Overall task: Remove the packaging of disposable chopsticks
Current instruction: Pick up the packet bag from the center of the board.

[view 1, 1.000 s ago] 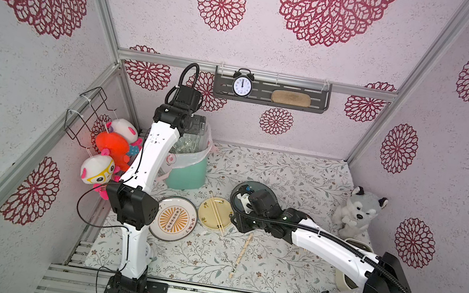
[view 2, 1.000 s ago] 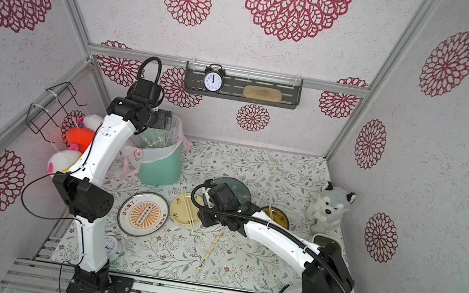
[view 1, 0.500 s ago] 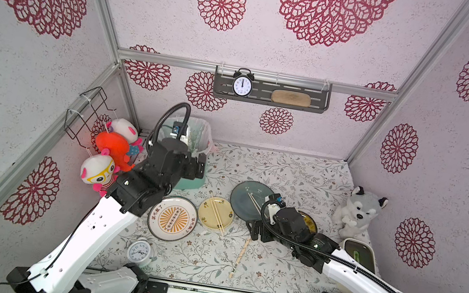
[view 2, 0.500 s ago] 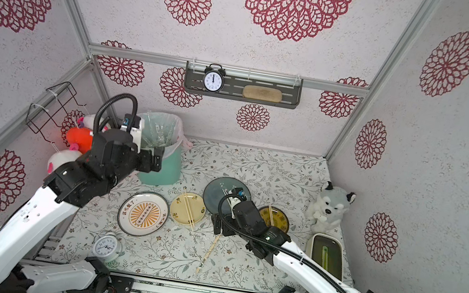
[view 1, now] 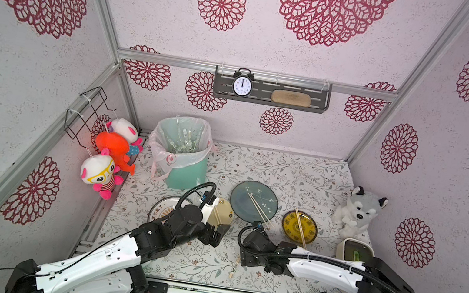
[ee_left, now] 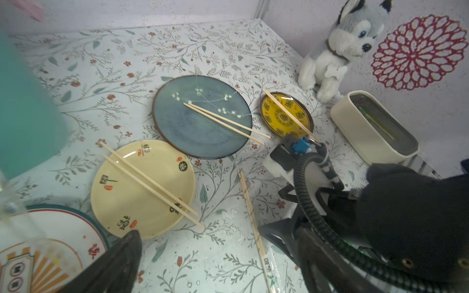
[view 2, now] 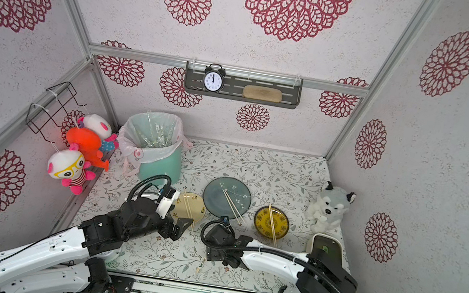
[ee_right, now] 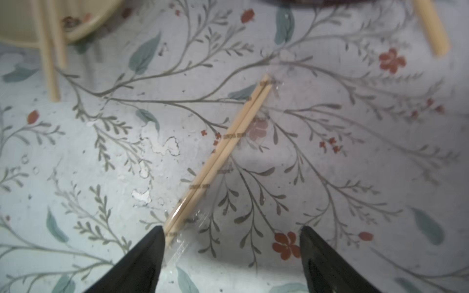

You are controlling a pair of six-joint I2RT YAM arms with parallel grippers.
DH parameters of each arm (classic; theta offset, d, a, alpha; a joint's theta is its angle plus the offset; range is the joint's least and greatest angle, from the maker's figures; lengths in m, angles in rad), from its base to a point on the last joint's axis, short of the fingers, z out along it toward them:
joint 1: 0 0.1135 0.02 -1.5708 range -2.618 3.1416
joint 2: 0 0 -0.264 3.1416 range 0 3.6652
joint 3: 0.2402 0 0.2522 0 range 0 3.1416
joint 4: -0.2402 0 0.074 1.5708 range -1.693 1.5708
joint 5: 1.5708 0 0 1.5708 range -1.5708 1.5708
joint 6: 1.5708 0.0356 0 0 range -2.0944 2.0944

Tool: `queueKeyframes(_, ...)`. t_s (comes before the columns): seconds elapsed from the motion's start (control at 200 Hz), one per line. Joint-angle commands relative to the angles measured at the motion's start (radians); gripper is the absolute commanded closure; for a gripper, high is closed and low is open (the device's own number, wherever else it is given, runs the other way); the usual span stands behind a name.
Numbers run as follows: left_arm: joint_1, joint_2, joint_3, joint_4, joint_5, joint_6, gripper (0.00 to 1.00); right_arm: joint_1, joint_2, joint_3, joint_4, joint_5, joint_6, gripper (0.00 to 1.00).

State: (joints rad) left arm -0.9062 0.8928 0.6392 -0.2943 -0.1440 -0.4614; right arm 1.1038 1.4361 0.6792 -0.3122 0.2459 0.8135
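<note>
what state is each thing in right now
wrapped pair, still in its clear sleeve, lying flat
blue plate, holds unwrapped pair
cream plate, holds unwrapped pair
yellow plate, holds unwrapped pair
bin, lined, holds empty sleeves
left gripper, open, empty
right gripper, open over the wrapped pair's end, not gripping

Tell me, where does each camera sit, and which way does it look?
Both top views: high over the front, looking down at the table; the left arm and right arm show.
Left wrist: on the left arm, looking across the blue plate toward the husky toy; both left fingers and the right arm show.
Right wrist: on the right arm, looking closely down at the wrapped chopsticks; both right fingers show, spread.
Shared: both wrist views show those wrapped chopsticks.
</note>
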Motion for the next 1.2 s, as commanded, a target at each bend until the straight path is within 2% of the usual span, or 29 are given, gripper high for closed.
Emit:
queueKeyframes(0.0, -0.010, 0.000, -0.031, 0.097, 0.014, -0.044, 0.02, 0.017, 0.053, 0.064, -0.010, 0.063, 0.073, 0.29)
queueKeyframes(0.23, -0.022, 0.023, -0.047, 0.124, -0.001, -0.035, 0.02, 0.018, 0.107, 0.077, 0.014, 0.003, 0.071, 0.49)
queueKeyframes(0.35, -0.021, 0.064, -0.034, 0.083, -0.209, -0.062, 0.00, 0.015, 0.127, 0.096, -0.015, 0.005, 0.061, 0.59)
queueKeyframes(0.505, -0.028, 0.081, -0.025, 0.073, -0.199, -0.078, 0.01, 0.011, 0.114, 0.083, -0.045, 0.004, 0.068, 0.63)
queueKeyframes(0.636, -0.046, 0.057, -0.031, -0.036, -0.323, -0.139, 0.09, -0.002, 0.092, 0.057, -0.046, 0.008, 0.065, 0.68)
queueKeyframes(0.676, -0.046, 0.040, -0.051, -0.063, -0.335, -0.181, 0.15, -0.005, 0.093, 0.056, -0.038, 0.004, 0.053, 0.68)
queueKeyframes(0.721, -0.049, 0.024, -0.071, -0.092, -0.320, -0.227, 0.27, -0.011, 0.100, 0.062, -0.039, 0.006, 0.041, 0.68)
queueKeyframes(0.791, -0.088, 0.010, -0.082, -0.223, -0.365, -0.331, 0.35, -0.019, 0.111, 0.074, -0.035, 0.005, 0.021, 0.69)
queueKeyframes(0.876, -0.166, -0.012, -0.124, -0.334, -0.436, -0.486, 0.29, -0.025, 0.116, 0.084, -0.025, 0.001, -0.008, 0.66)
queueKeyframes(0.941, -0.184, -0.007, -0.151, -0.368, -0.421, -0.556, 0.26, -0.028, 0.112, 0.088, -0.020, 0.013, -0.021, 0.48)
queueKeyframes(1.021, -0.198, 0.032, -0.078, -0.521, -0.470, -0.618, 0.22, -0.028, 0.095, 0.078, 0.010, 0.013, -0.040, 0.38)
queueKeyframes(1.096, -0.228, 0.054, -0.066, -0.595, -0.512, -0.699, 0.19, -0.026, 0.084, 0.091, 0.002, 0.013, -0.055, 0.36)
queueKeyframes(1.196, -0.226, 0.104, -0.101, -0.473, -0.446, -0.665, 0.18, -0.019, 0.042, 0.083, -0.001, 0.008, -0.069, 0.35)
